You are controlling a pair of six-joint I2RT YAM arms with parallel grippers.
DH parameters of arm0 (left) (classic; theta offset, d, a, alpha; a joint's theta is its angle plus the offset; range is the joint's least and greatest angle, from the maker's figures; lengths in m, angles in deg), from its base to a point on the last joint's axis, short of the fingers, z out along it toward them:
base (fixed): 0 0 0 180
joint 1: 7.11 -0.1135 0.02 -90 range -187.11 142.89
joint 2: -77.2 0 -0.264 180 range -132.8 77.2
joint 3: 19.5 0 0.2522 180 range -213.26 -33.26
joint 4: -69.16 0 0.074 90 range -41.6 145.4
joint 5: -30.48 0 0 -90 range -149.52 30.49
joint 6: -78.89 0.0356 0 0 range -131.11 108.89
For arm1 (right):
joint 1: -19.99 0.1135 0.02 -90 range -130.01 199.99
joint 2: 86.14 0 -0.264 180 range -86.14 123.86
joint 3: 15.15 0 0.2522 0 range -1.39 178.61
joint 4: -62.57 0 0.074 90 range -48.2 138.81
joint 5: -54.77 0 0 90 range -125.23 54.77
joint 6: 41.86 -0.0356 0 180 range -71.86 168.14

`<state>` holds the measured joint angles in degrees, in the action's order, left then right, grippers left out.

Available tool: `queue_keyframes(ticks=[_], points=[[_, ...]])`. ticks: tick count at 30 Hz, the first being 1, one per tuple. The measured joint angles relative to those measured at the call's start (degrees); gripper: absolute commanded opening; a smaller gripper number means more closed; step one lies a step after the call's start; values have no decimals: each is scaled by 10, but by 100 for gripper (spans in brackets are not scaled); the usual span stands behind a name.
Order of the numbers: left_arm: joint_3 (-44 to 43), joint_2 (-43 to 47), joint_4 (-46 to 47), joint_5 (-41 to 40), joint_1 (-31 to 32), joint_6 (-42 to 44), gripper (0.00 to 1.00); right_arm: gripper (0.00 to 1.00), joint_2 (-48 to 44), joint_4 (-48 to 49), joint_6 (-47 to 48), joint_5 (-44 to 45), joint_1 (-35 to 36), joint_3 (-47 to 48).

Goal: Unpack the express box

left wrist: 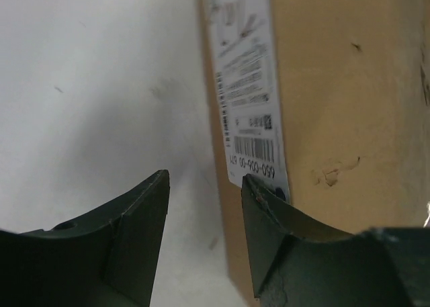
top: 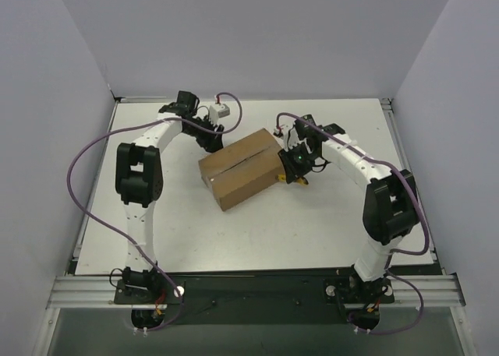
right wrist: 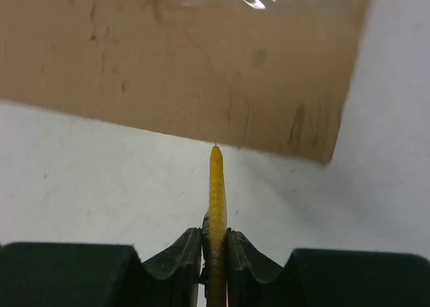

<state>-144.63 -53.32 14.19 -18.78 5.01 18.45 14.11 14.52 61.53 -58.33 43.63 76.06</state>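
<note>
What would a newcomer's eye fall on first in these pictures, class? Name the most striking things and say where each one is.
The brown box sits askew in the middle of the white table. The right hand pinches a yellow knife, its tip aimed at the box's side. The left hand hangs open by the box's white label.

A white label [left wrist: 245,85] runs down the side of the cardboard box [left wrist: 349,119], in the upper middle of the left wrist view. Low on it sits a barcode [left wrist: 254,148], with a row of characters beneath that looks like 650-006-00. The finer print above is too blurred to read.
</note>
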Motion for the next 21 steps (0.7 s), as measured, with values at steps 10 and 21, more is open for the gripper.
queue_keyframes(ticks=[10, 21], points=[[428, 333, -67, 120, 18, 32, 54, 0, 117, 56, -3, 53, 4, 201], [566, 551, -49, 97, 59, 48, 49, 0, 113, 79, -12, 133, 41, 191]])
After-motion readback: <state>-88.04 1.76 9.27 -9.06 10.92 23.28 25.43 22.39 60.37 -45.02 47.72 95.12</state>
